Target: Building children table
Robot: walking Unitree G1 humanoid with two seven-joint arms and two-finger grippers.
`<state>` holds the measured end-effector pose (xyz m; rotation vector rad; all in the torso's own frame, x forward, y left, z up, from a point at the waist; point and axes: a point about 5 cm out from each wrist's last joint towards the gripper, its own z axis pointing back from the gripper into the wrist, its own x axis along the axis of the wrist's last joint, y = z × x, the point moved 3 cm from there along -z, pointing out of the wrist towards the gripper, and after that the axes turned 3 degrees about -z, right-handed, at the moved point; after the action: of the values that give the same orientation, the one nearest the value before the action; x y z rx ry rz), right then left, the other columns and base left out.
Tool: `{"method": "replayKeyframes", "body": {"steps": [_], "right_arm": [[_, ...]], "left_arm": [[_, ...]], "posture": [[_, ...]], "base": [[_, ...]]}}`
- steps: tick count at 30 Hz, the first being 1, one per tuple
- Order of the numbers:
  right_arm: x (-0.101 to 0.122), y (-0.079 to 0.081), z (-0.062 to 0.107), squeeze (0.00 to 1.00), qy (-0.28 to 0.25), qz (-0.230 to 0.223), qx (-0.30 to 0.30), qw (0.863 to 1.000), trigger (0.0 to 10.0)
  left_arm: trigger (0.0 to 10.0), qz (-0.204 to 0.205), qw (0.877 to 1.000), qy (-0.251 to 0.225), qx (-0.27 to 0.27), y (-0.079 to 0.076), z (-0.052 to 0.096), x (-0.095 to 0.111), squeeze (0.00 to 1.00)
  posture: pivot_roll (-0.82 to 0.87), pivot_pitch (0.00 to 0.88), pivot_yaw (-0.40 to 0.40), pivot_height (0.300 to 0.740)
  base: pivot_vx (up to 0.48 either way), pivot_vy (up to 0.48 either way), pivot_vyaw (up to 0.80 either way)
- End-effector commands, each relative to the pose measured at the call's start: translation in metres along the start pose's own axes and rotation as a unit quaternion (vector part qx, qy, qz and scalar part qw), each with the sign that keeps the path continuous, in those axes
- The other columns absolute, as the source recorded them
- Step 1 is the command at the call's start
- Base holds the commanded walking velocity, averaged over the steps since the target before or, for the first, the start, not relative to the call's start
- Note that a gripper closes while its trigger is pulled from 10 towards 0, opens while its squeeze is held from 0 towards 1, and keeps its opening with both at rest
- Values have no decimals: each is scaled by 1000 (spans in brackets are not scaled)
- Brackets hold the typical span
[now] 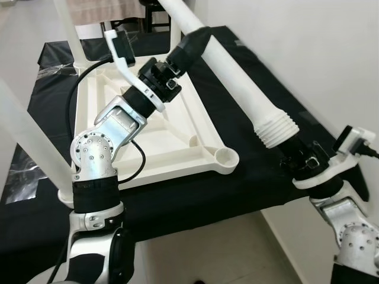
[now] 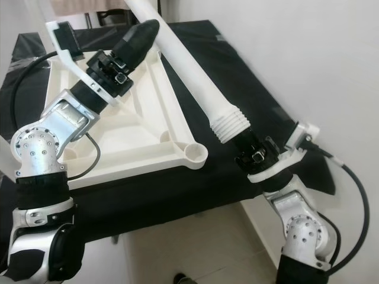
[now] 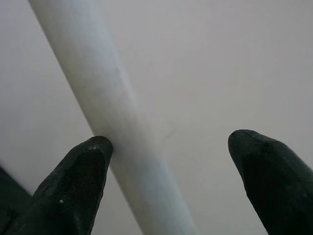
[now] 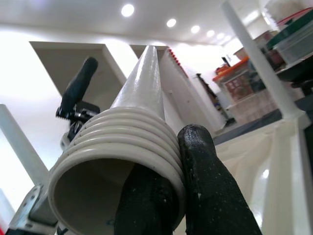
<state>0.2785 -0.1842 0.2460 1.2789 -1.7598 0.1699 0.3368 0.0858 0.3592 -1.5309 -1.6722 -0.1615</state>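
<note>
The white child's table top (image 1: 177, 142) lies upside down on a black-covered surface, with an empty round socket (image 1: 227, 158) at its near right corner. A loose white table leg (image 1: 237, 77) slants above it, threaded end (image 1: 275, 129) lowest, off to the right of the socket. My right gripper (image 1: 294, 155) is shut on that threaded rim (image 4: 112, 147), one finger (image 4: 210, 181) outside it. My left gripper (image 1: 192, 44) is up along the shaft and open; in the left wrist view the leg (image 3: 112, 112) touches one finger (image 3: 80, 181) only.
Two fitted legs (image 1: 29, 142) (image 1: 68, 29) rise from the table top's left side. The black cloth (image 1: 249, 189) ends at a near edge above pale floor (image 1: 207, 248). A white wall (image 1: 308, 47) stands close on the right. Furniture shows at the back (image 1: 106, 12).
</note>
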Motion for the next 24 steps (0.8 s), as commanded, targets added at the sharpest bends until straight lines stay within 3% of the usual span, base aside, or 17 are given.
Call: {"method": "replayKeyframes", "body": {"steps": [1,10,21,22,23,24], "right_arm": [[2,9,1,0,4,6,26,1000,10000],[2,27,3,0,7,-10,88,996,10000],[-9,35,5,0,47,-12,125,991,10000],[-12,33,5,0,60,-5,120,991,10000],[-15,31,5,0,70,0,113,991,10000],[-15,31,5,0,70,0,113,991,10000]], "left_arm": [[10000,7,1000,0,-18,-5,-2,6,0],[10000,44,998,3,-40,-8,-5,13,0],[10000,59,997,8,-43,-11,-7,16,0],[8745,63,997,11,-50,-13,-7,16,0],[0,68,996,14,-60,-17,-7,15,0],[0,68,996,14,-60,-17,-7,15,0]], "posture": [[4,133,-43,740],[7,139,-38,740],[12,141,-39,740],[11,141,-39,740],[11,142,-40,740],[11,142,-40,740]], "base": [[0,0,0],[0,0,0],[0,0,0],[0,0,0],[0,0,0],[0,0,0]]}}
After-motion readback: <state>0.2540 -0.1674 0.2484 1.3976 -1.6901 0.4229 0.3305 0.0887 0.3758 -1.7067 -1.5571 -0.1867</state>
